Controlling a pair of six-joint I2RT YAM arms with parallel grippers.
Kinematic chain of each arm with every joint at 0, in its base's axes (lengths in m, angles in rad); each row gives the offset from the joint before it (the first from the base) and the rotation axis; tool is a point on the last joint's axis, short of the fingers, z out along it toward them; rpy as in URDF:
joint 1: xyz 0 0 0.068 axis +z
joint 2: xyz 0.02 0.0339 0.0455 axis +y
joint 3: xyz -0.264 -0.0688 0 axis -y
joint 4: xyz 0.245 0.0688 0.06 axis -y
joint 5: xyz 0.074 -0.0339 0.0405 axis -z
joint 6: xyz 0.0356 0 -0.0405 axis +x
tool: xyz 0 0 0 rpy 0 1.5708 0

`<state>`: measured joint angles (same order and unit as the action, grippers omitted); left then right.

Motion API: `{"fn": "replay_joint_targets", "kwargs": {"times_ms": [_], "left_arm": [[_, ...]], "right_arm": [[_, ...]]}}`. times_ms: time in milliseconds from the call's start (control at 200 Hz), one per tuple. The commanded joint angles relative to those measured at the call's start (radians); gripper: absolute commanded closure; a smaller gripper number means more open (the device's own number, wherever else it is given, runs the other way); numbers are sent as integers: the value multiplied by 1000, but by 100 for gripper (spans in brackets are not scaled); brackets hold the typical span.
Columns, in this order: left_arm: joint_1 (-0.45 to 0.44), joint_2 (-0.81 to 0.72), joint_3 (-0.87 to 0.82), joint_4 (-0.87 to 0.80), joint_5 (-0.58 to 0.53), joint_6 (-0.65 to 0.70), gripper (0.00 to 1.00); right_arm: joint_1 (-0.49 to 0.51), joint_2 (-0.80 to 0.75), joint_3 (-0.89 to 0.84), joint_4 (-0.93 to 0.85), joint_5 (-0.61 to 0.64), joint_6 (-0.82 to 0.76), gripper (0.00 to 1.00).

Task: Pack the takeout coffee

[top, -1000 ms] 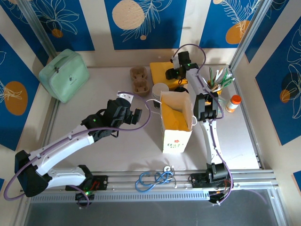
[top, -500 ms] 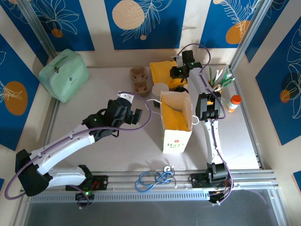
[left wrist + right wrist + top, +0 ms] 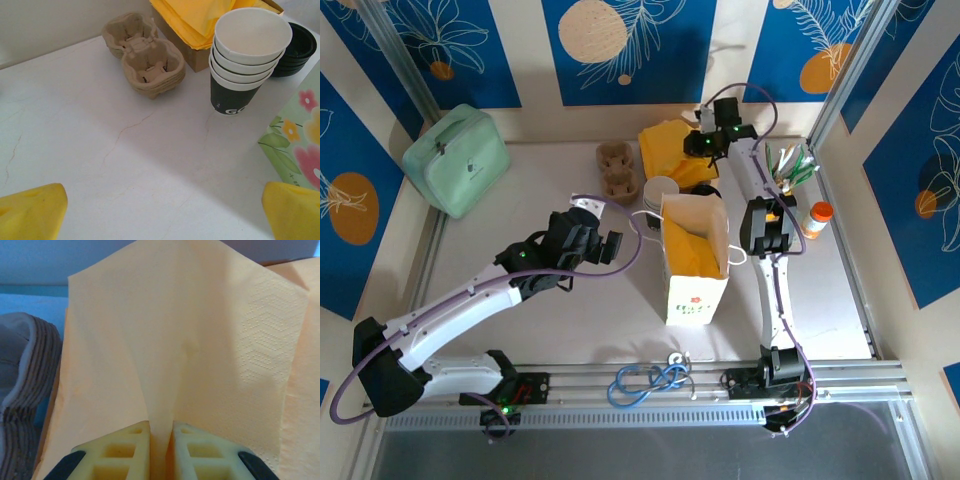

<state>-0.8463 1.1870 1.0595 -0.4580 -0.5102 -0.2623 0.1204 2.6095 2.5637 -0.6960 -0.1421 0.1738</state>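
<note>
My right pincer [image 3: 161, 431] was clamped on a raised fold of a yellow paper napkin [image 3: 190, 340], its two pale, ribbed fingertips pressed nearly together with only the thin sheet between them. The napkin was soft and matte, embossed with a fine dotted diamond pattern along one side. From above, this pincer [image 3: 705, 143] sat over the napkin stack [image 3: 665, 140] at the far side of the desk [image 3: 520, 300]. The stack lay in a shallow cardboard box [image 3: 192, 52].

My left pincer [image 3: 161, 210] hung wide apart over bare desk, holding nothing, its yellow fingertips [image 3: 30, 212] at the lower corners of its wrist view. The desk was white and marked with thin, crack-like lines.

Ahead of it stood the nested paper coffee cups [image 3: 248, 55], white inside and dark outside, with white lettering starting with "G"; the rest I could not read. They stood just beside the open paper bag [image 3: 695, 260], which was brown inside and printed with flowers; its writing was too small to read. Black lids [image 3: 297, 50] lay stacked behind the cups. A single stack of moulded pulp two-cup carriers [image 3: 145, 57] sat to their left.

Further off were a mint-green zipped case [image 3: 455, 160] at the far left, a holder of stirrers [image 3: 785, 165], an orange-capped bottle [image 3: 815, 220], and a coiled blue cable [image 3: 650, 380] on the near rail.
</note>
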Motion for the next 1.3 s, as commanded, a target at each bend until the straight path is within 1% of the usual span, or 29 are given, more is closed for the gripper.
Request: {"fn": "replay_joint_targets", "kwargs": {"times_ms": [0,325,510,570,680,785,865,945,1135,1296], "left_arm": [[12,3,39,-7,-10,-6,1],[12,-6,42,-1,-8,-4,1],[12,-20,34,7,-7,-4,1],[12,-24,34,10,-6,-4,1],[12,-34,42,11,3,-5,1],[11,-44,45,19,14,-5,1],[12,-54,48,28,22,-5,1],[12,-67,44,41,30,-5,1],[12,-115,9,67,56,-3,1],[13,-154,-18,82,73,1,1]], "right_arm": [[-19,-100,41,-10,-50,39,85],[-50,-209,51,-48,-107,101,86],[-59,-274,64,-83,-152,129,90],[-60,-297,80,-117,-169,129,92],[-59,-353,116,-203,-184,132,94],[-54,-442,111,-264,-198,137,94],[-45,-512,107,-323,-166,139,94],[-43,-590,91,-375,-167,156,94],[-13,-829,-67,-402,-190,209,95],[76,-1014,-194,-464,-111,232,95]]}}
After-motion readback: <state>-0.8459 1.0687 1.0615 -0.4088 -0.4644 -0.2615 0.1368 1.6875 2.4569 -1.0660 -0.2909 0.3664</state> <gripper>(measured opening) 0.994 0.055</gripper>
